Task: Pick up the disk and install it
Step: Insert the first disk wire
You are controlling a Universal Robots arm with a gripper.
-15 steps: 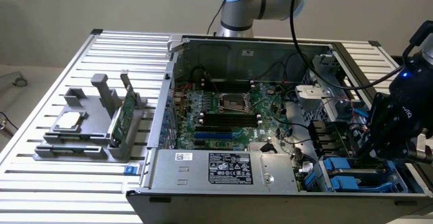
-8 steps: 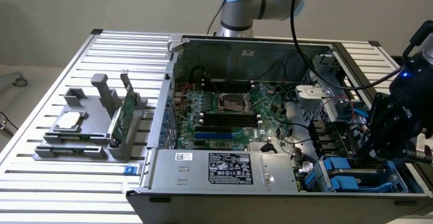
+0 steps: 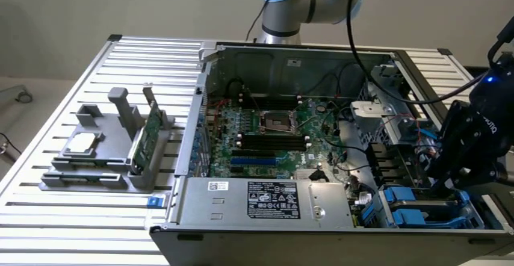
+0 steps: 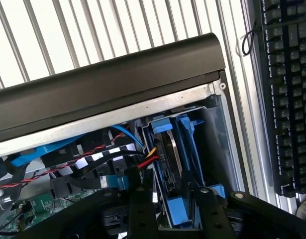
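The disk (image 4: 167, 154) stands on edge in the drive bay at the front corner of the open computer case (image 3: 241, 230), on the exterior view's right. Its dark metal body sits inside blue plastic carrier rails (image 4: 185, 149). In the exterior view the blue rails of the disk (image 3: 418, 209) show low in the bay. My gripper (image 4: 176, 214) hangs straight over it, one black finger (image 4: 143, 209) on each side of the disk, only part open. In the exterior view the gripper (image 3: 437, 185) reaches down into that bay.
The case holds a motherboard (image 3: 265, 133), a power supply (image 3: 265, 200) and loose cables (image 4: 93, 159) beside the bay. A grey fixture (image 3: 105, 163) with a green card (image 3: 144, 139) and a small chip stands on the slatted table at the exterior view's left. A keyboard (image 4: 287, 99) lies outside the case.
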